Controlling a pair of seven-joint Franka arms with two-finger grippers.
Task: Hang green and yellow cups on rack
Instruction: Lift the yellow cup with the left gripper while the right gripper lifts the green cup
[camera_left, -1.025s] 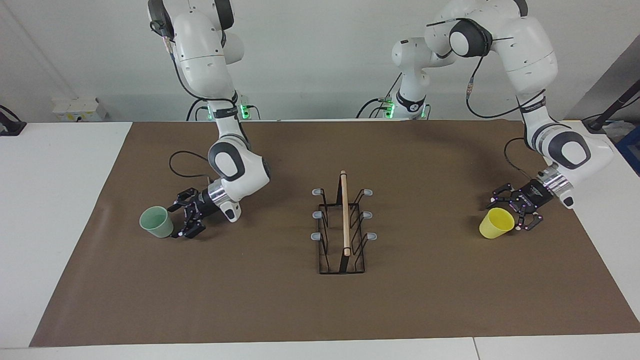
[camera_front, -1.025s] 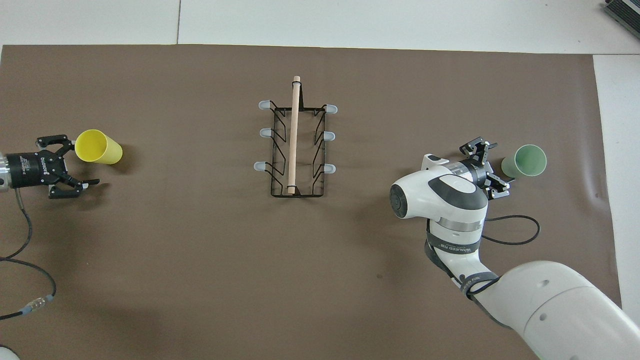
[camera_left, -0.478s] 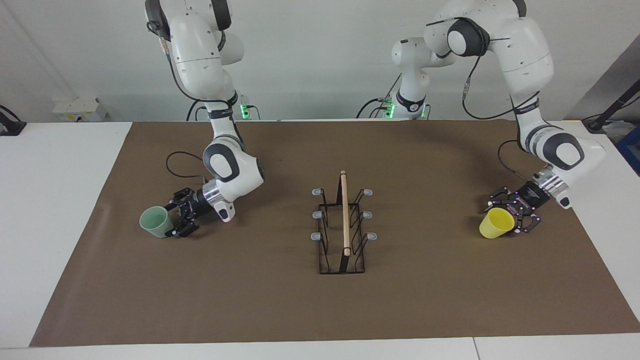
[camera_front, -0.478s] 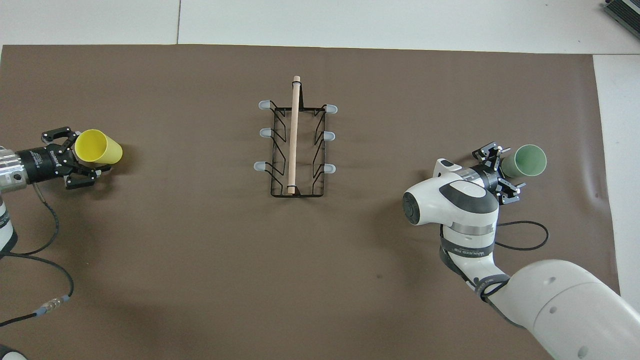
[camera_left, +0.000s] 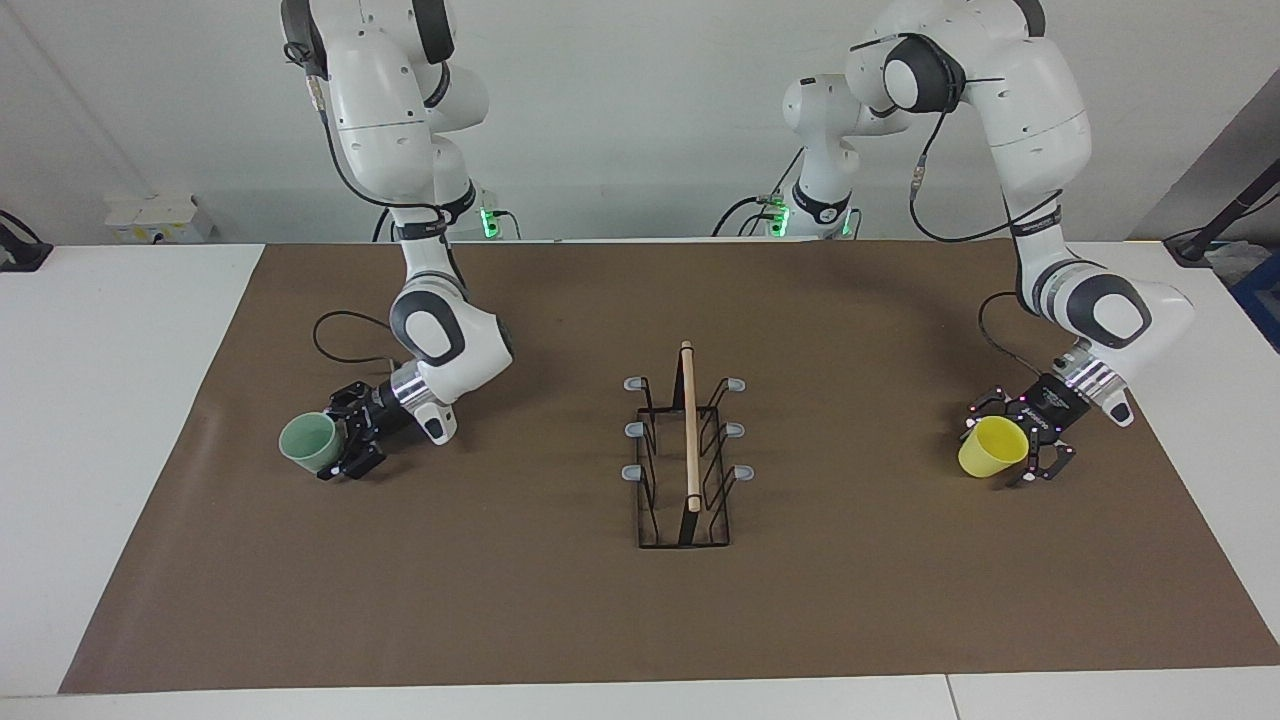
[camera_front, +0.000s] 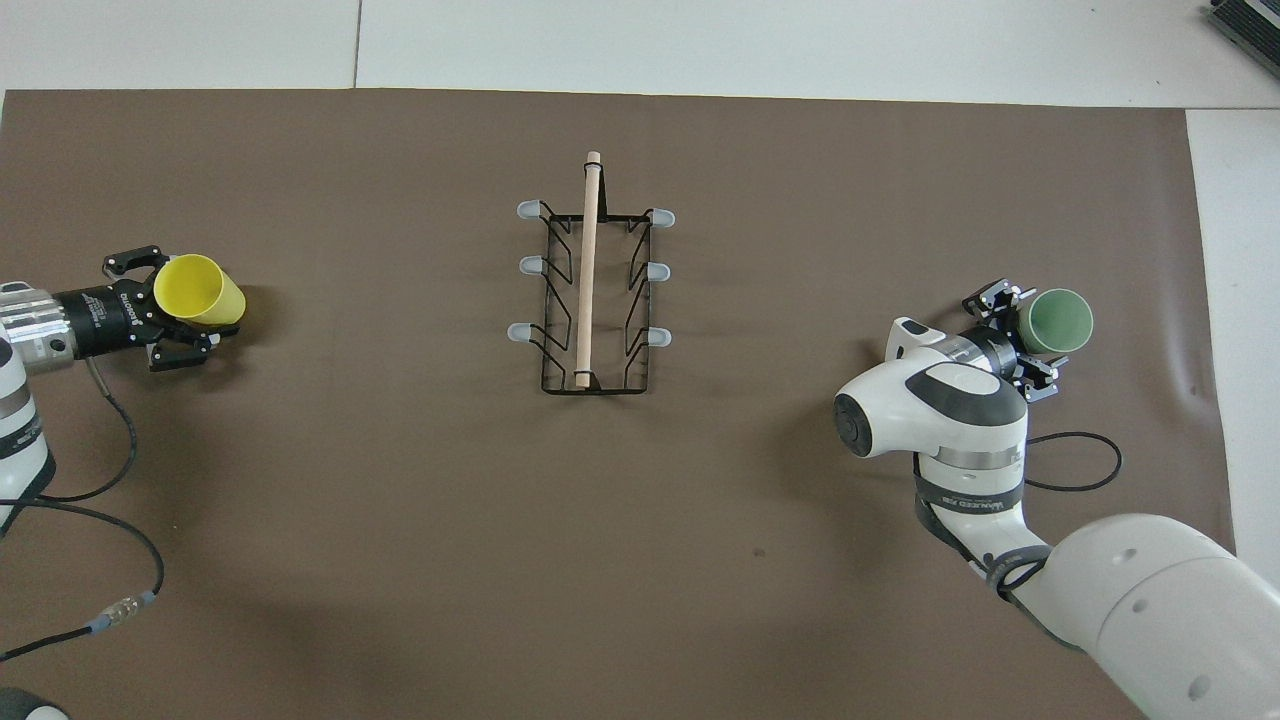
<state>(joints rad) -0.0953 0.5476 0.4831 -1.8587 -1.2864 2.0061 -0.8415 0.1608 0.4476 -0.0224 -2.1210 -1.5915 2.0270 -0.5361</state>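
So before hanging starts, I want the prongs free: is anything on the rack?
Nothing hangs on the rack: all six prongs show bare. The green cup and yellow cup are on the mat.

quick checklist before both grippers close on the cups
1. Left gripper around yellow cup, fingers open: ok.
2. Right gripper around green cup, fingers open: ok.
3. Both cups upright on the mat: ok.
4. Rack standing mid-table, all six prongs free: ok.
5. Fingers centred on each cup wall: cannot tell.
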